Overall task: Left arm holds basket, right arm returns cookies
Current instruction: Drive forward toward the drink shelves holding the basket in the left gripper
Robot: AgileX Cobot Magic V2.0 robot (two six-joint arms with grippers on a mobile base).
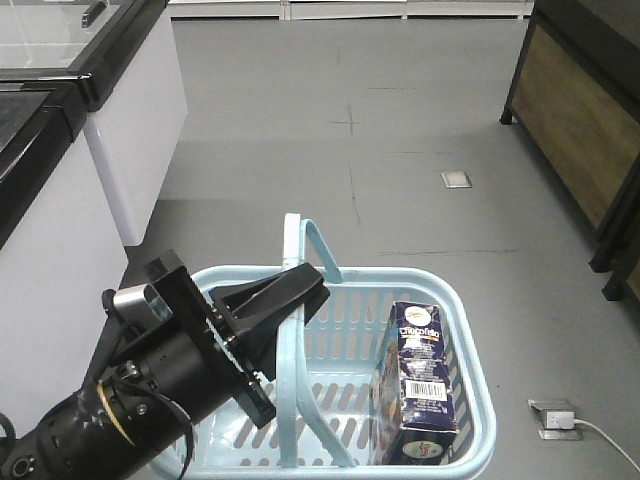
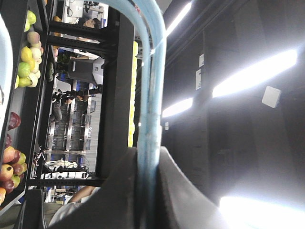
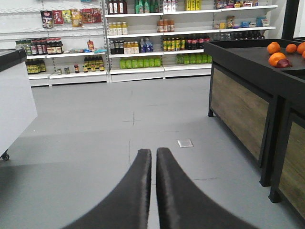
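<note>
The light blue basket (image 1: 400,274) hangs low over the grey floor in the front view. My left arm (image 1: 150,400) reaches in from the lower left, and the left gripper (image 1: 308,288) is shut on the basket's hoop handles (image 1: 300,250). In the left wrist view the blue handle (image 2: 151,95) runs straight up out of the closed left gripper (image 2: 148,155). The cookies (image 1: 425,380), a dark navy box with a white barcode, stand upright in the basket's right side. The right gripper (image 3: 154,152) shows only in its wrist view, shut on nothing above bare floor.
White freezer cabinets (image 1: 130,130) line the left side. A dark wooden display stand (image 1: 580,110) is on the right, with oranges (image 3: 279,52) on it. A floor socket plate (image 1: 456,179) and a power adapter (image 1: 555,417) lie on the floor. Stocked shelves (image 3: 143,47) stand far ahead.
</note>
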